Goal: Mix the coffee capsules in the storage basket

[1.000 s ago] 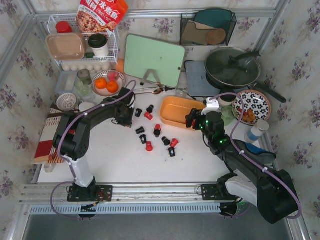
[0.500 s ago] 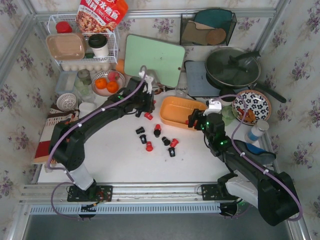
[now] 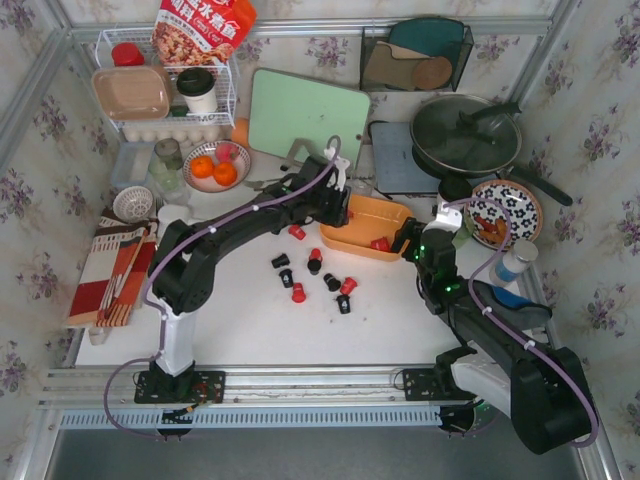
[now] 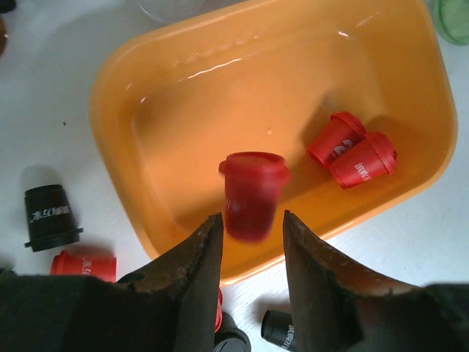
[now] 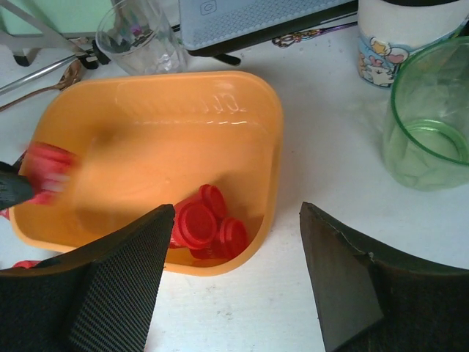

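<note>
The orange storage basket [image 3: 360, 215] sits right of centre on the table. My left gripper [image 3: 343, 208] hovers over its left side, open. In the left wrist view a blurred red capsule [image 4: 253, 194] hangs loose just past the gripper [image 4: 253, 216], above the basket [image 4: 220, 110]. Two red capsules [image 4: 350, 150] lie in its far corner. My right gripper [image 3: 410, 238] stands open at the basket's right end, and in its own view the gripper [image 5: 237, 207] holds nothing. Red capsules [image 5: 201, 224] huddle in the near corner of the basket [image 5: 146, 139]. Several red and black coffee capsules [image 3: 315, 275] lie scattered on the table.
A drinking glass [image 5: 143, 35], a green cup [image 5: 432, 125] and a mug [image 5: 410, 29] stand close behind and right of the basket. Farther back are a green cutting board [image 3: 308, 120], a lidded pan [image 3: 465, 132], a floral plate [image 3: 505, 210] and a bowl of oranges [image 3: 213, 168].
My left arm swung right from the scattered capsules to over the basket with a red capsule. Its jaws widened and the capsule came free. The right gripper shifted slightly right.
</note>
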